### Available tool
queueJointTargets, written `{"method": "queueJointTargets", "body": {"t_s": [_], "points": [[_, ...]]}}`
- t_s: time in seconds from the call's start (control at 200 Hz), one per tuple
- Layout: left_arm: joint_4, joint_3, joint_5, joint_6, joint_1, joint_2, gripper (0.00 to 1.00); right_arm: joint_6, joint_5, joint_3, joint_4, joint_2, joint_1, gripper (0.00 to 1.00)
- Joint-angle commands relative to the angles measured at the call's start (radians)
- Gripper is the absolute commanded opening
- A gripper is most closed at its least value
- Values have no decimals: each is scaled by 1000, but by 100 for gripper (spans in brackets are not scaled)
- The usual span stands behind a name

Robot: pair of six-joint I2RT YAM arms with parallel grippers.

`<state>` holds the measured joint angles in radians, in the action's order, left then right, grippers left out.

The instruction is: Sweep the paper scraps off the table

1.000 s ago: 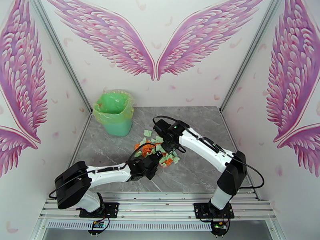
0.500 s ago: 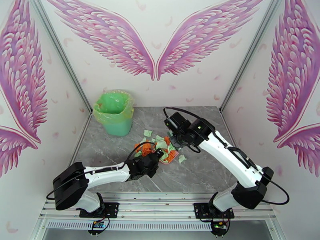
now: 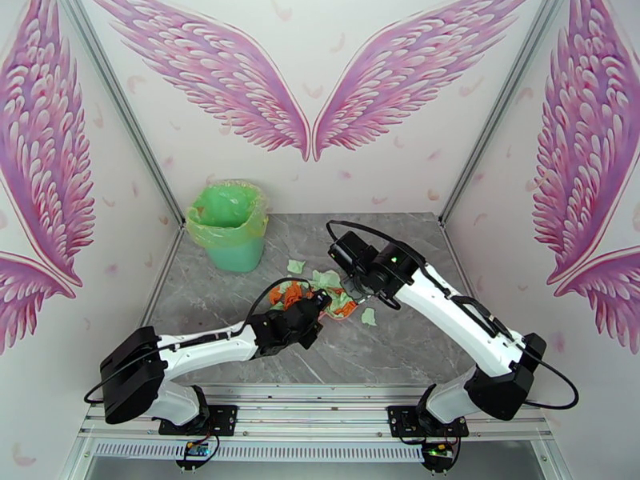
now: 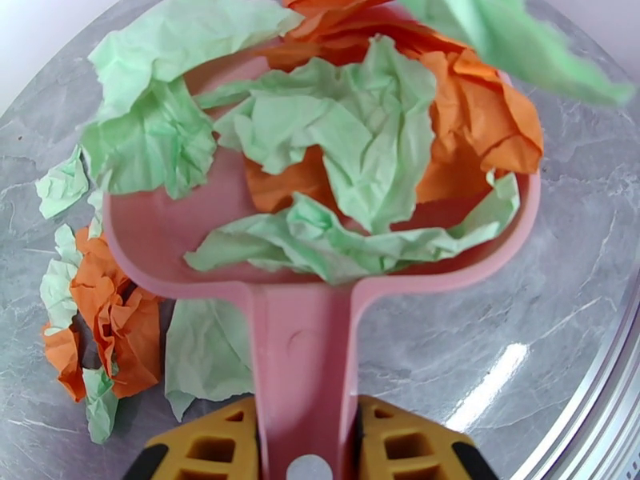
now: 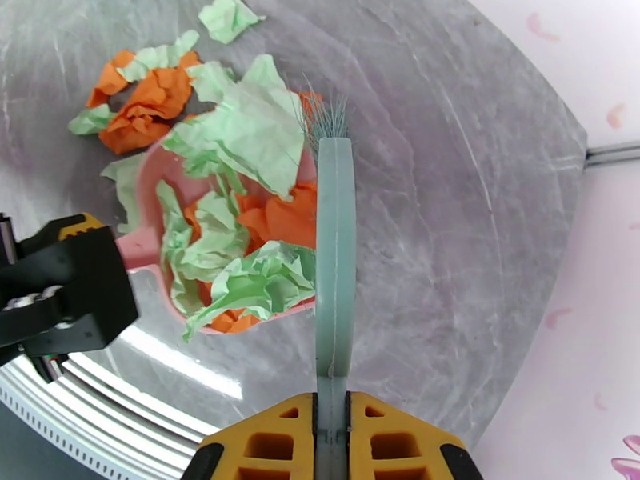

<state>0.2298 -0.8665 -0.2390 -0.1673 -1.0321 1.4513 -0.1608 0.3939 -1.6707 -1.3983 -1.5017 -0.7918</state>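
Change since earlier: left arm reaches farther from its base, with the dustpan [image 4: 302, 346] pushed deeper into the pile; right arm's elbow sits lower and farther right than a second ago.
Left pincer [image 4: 306, 442]: clenched on the pink dustpan's handle, one yellow finger on each side.
Right pincer [image 5: 332, 430]: clenched on the thin pale green handle of the brush [image 5: 334, 234], which runs straight out from between the fingers.
Dustpan: near the middle of the surface [image 3: 208, 306], mouth pointing away from the left arm; whether it rests on the surface or hangs just above, I cannot tell.
Brush: bristles at the far end, beside a green scrap that drapes over the pan's rim.
Paper scraps [image 4: 344, 138]: most, green and orange, are heaped in the pan; a cluster lies on the surface just beside the pan's left side; single green bits lie apart to the right and toward the back.
Bin [image 3: 230, 226]: green-lined, at the back left of the surface, well apart from the pile.
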Motion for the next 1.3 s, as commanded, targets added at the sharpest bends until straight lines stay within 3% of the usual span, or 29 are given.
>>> {"method": "queueJointTargets", "body": {"t_s": [0.0,0.59,1.095,1.295], "points": [[12,-47,15,4,4,-56,0,0,60,34,21,11,-8,0],[23,-46,-3,0,8,-75,0,-8,112,40,-15,69,-14,0],[39,-62,-42,18,9,-88,0,-39,-44,112,20,211,-24,0],[44,-66,-58,24,10,-94,0,-73,-9,128,-9,294,-26,0]]}}
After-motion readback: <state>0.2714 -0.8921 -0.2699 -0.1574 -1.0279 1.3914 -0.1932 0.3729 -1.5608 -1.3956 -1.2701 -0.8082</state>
